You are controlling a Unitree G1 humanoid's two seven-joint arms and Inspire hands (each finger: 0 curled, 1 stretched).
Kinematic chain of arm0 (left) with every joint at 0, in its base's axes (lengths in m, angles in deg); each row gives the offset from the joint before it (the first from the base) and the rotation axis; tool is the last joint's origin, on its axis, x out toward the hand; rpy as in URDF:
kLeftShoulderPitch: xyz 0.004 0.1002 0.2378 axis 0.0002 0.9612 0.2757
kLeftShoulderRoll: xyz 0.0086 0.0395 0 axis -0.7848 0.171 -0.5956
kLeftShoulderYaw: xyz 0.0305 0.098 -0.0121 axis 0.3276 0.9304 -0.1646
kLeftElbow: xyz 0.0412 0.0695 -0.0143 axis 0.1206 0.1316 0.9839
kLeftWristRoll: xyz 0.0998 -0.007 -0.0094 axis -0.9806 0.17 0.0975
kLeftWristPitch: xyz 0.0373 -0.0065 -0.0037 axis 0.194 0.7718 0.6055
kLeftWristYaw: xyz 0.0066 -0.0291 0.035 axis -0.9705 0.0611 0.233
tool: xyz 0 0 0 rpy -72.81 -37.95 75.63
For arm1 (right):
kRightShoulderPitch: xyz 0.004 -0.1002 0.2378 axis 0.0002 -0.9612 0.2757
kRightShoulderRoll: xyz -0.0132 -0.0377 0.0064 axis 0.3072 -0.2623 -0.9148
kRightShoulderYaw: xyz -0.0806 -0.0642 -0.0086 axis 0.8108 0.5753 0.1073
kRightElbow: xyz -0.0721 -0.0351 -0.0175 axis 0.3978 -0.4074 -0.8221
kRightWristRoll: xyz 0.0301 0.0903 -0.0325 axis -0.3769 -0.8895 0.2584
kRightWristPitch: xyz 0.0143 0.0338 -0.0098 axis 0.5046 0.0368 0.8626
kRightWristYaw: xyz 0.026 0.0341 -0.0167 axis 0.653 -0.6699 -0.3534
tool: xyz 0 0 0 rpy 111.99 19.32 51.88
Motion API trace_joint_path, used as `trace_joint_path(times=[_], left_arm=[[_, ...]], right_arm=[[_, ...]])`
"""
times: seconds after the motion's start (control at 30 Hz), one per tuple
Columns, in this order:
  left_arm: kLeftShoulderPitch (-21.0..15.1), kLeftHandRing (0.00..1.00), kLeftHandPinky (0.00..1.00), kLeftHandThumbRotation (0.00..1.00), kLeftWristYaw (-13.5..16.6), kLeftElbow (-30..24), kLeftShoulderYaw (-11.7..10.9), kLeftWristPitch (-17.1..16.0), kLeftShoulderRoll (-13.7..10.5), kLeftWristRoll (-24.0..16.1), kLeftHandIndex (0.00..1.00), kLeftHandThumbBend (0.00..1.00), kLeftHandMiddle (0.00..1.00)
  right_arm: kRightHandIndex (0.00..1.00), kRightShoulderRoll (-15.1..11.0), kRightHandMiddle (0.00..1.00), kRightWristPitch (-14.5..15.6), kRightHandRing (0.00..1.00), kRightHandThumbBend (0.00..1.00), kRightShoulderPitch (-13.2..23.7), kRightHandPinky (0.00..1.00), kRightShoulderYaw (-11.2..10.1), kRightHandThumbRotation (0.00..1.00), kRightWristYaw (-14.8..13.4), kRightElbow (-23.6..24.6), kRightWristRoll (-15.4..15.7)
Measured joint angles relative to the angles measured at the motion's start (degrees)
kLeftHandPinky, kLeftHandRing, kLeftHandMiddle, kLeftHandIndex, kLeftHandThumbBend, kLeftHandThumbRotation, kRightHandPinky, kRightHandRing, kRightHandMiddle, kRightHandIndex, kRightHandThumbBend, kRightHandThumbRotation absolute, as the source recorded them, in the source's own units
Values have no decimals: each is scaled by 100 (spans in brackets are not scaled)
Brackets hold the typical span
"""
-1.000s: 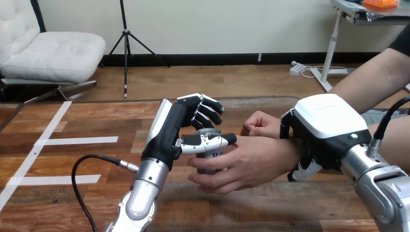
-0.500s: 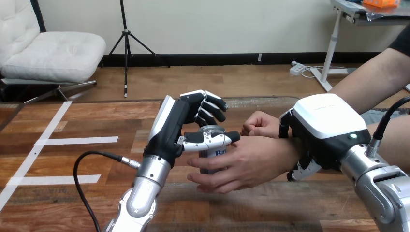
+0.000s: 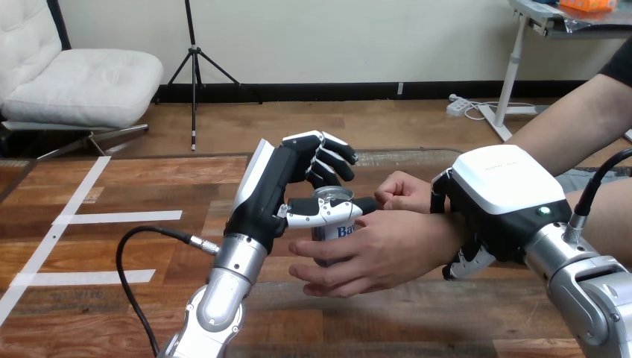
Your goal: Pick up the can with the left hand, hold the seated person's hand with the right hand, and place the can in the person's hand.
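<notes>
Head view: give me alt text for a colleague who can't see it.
The left robot hand grips a can, its thumb across the front, while the person's hand cups the can from the right and below. The right robot hand is curled round the person's wrist.

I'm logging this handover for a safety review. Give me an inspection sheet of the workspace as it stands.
Surface: wooden table, white tape strips at its left.
Job's things: can upright, the person's near hand wrapped round its lower part.
Clutter: nothing seen.
Hands: left hand has its thumb across the can and fingers curled behind its top; right hand has fingers curled round the person's wrist.
Cables: a black one at each robot arm's wrist, the left one looping down over the table.
Surroundings: person's far hand, a fist, just beyond the wrist.
</notes>
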Motion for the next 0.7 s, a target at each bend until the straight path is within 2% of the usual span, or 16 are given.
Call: trace_joint_path(times=[0.7], left_arm=[[166, 42, 37, 10, -206, -410, 1, 0, 16, 19, 53, 74, 50]], right_arm=[[50, 18, 47, -33, 40, 87, 7, 32, 9, 0, -2, -33, 14]])
